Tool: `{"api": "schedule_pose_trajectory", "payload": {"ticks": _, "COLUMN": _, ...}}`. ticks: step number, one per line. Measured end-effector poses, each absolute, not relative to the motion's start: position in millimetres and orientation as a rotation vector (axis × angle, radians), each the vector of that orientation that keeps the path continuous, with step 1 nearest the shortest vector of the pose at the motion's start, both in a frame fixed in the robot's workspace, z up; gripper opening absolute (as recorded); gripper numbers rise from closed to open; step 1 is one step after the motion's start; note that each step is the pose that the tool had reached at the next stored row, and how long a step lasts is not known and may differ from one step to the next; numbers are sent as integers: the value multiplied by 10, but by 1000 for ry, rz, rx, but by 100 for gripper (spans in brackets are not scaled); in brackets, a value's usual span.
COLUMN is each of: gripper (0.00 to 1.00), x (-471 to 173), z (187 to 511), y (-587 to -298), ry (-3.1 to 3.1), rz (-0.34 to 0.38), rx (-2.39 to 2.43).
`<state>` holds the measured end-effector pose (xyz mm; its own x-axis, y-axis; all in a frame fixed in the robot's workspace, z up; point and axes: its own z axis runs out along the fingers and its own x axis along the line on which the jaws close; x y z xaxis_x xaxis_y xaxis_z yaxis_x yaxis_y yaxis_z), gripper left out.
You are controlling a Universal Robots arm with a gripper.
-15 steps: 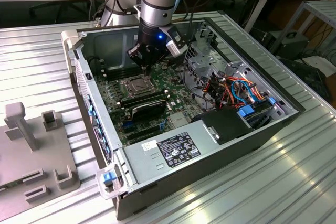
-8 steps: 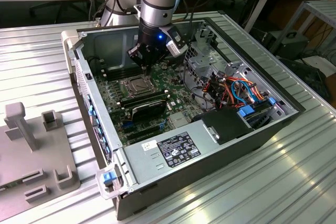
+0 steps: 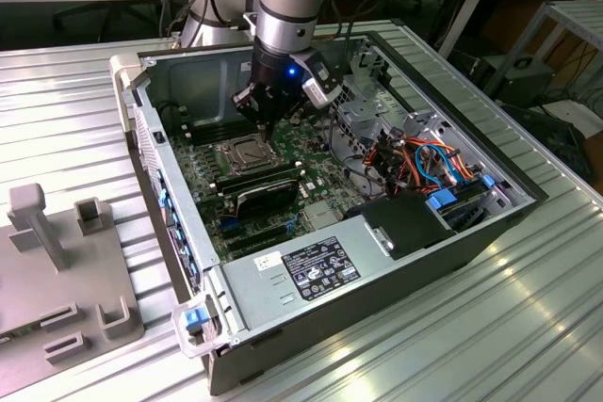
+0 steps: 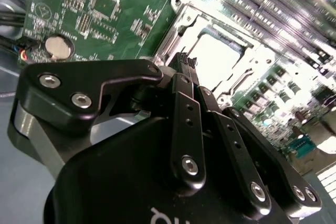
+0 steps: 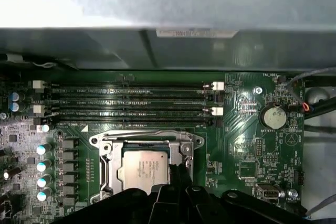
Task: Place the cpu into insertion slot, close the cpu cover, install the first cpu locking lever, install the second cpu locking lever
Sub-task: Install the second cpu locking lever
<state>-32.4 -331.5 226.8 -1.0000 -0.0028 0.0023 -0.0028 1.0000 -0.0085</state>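
Observation:
The cpu [image 5: 142, 167], a square chip with a silvery-tan top, lies flat in the insertion slot [image 3: 247, 153] on the green board inside the open computer case. The cpu cover [image 5: 107, 153], a silver frame with a window, lies down around the chip, and in the second wrist view it [image 4: 181, 22] glares bright. My gripper [image 3: 267, 124] hangs just above the slot's edge. Its black fingers are together in both wrist views [image 4: 185, 60] [image 5: 181, 174], with nothing visible between them. Their tips stand at the cover's side edge; whether they touch it I cannot tell.
Long black memory slots [image 5: 131, 103] run beside the socket, and a coin battery [image 5: 274, 117] sits on the board. A black card [image 3: 268, 193], a power supply [image 3: 320, 265] and coloured cables [image 3: 433, 162] crowd the case. A grey fixture [image 3: 57, 261] stands at the exterior view's left.

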Motion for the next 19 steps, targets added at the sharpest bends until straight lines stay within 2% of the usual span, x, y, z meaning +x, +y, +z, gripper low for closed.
{"api": "schedule_pose_trajectory", "payload": {"ticks": 12, "gripper": 11, "x": -324, "z": 2338, "y": -3508, "ry": -3139, "rz": 47, "rx": 4}}
{"api": "schedule_pose_trajectory", "payload": {"ticks": 19, "gripper": 11, "x": -323, "z": 2341, "y": -3627, "ry": -3137, "rz": 113, "rx": 4}}
